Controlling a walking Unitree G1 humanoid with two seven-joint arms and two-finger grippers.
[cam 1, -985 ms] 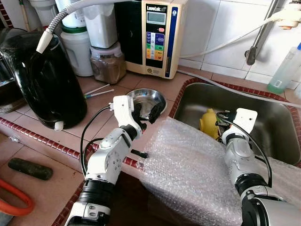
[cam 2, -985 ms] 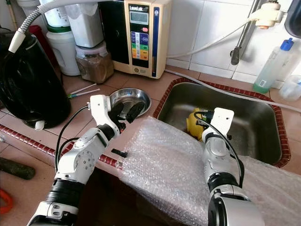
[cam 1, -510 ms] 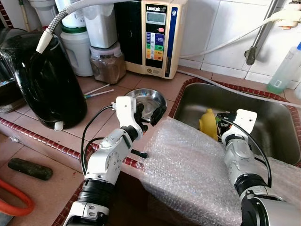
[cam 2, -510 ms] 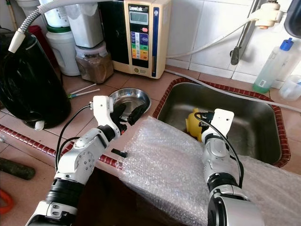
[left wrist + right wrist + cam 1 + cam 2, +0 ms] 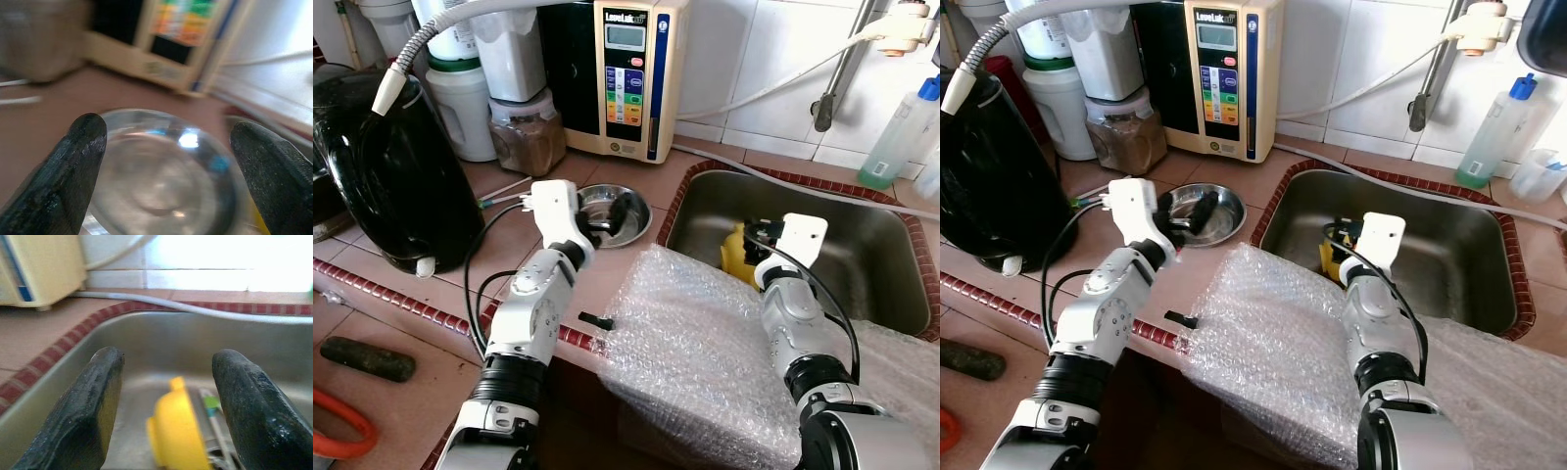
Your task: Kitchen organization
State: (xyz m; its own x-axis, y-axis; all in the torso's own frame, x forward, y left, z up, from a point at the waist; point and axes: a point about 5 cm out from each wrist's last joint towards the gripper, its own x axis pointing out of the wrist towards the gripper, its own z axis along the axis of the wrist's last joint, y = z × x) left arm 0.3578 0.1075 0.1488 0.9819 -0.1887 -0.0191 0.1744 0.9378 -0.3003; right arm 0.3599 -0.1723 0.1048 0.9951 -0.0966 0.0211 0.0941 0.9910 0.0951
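Note:
A small steel bowl (image 5: 632,217) sits on the tiled counter left of the sink. My left gripper (image 5: 605,212) hangs open just over it, a black finger on each side of the bowl (image 5: 161,181) in the left wrist view. My right gripper (image 5: 760,235) is open at the sink's near left wall, pointing at a yellow object (image 5: 177,443) on the sink floor (image 5: 734,257). Nothing is between either gripper's fingers.
Bubble wrap (image 5: 705,343) drapes over the counter's front edge under my right arm. A black kettle (image 5: 396,176) stands at the left, with a brown-filled jar (image 5: 524,132) and a water machine (image 5: 626,73) behind the bowl. A bottle (image 5: 896,132) stands behind the steel sink (image 5: 871,235).
The camera has shifted a little. My left gripper has moved forward from the bowl's near rim to over its middle. The right gripper stays by the yellow object.

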